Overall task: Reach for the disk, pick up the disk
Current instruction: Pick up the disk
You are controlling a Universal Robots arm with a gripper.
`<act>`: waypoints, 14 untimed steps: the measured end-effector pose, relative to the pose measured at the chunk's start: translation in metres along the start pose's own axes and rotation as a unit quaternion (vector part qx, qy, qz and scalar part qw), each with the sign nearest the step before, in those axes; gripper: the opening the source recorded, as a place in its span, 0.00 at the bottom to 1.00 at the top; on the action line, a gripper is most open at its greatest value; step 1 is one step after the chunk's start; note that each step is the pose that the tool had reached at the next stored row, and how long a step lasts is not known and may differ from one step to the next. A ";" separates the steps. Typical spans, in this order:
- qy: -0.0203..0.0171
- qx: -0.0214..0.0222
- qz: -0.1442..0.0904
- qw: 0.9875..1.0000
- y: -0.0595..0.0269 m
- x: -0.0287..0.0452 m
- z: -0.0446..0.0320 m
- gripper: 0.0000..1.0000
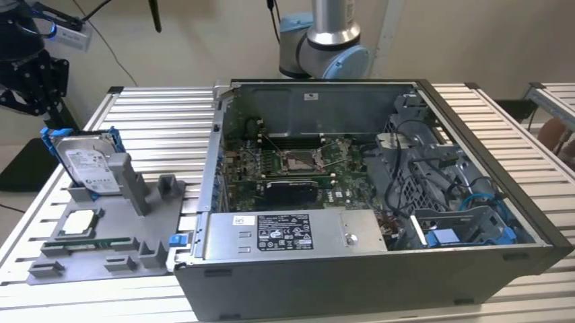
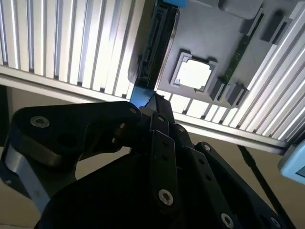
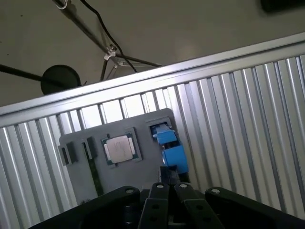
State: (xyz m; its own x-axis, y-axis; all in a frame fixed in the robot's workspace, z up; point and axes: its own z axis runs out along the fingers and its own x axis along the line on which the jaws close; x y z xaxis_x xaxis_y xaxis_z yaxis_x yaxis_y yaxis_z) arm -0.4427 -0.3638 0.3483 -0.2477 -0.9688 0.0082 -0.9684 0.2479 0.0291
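Disk point(image 1: 85, 160) is standing upright in a corner slot of the grey fixture point(image 1: 90, 260), by the table point(image 1: 161, 101) edge on the exterior view's left, untouched. Gripper point(image 2: 153, 101) is hovering above it, jaws looking together, holding nothing. Reach is in progress; the grasp isn't made yet.

The disk point(image 1: 85, 161), at the exterior view's left, is silver-grey with a white printed label and blue rails point(image 1: 51, 145). Its holder point(image 1: 117, 225) is plain mid-grey, and the small square chip point(image 1: 79, 221) on it is pale silver. The table point(image 1: 503, 121) is bright aluminium, ribbed in parallel stripes. The computer case point(image 1: 359, 289) is dark grey, its board point(image 1: 242, 168) dark green, its metal box point(image 1: 229, 239) silver with a black-and-white label, and the caddy piece point(image 1: 446, 237) at lower right blue. The arm point(image 1: 337, 20) is silver with light-blue joint caps. In the second wrist view the gripper point(image 2: 153, 107) is matte black with silver screw heads
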 end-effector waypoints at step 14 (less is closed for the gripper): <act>0.000 0.001 -0.013 1.000 0.0000 0.0000 0.0000 0.00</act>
State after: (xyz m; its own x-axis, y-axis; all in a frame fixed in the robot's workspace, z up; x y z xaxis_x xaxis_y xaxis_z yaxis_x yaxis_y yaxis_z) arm -0.4426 -0.3638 0.3483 -0.2229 -0.9748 0.0079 -0.9744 0.2230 0.0279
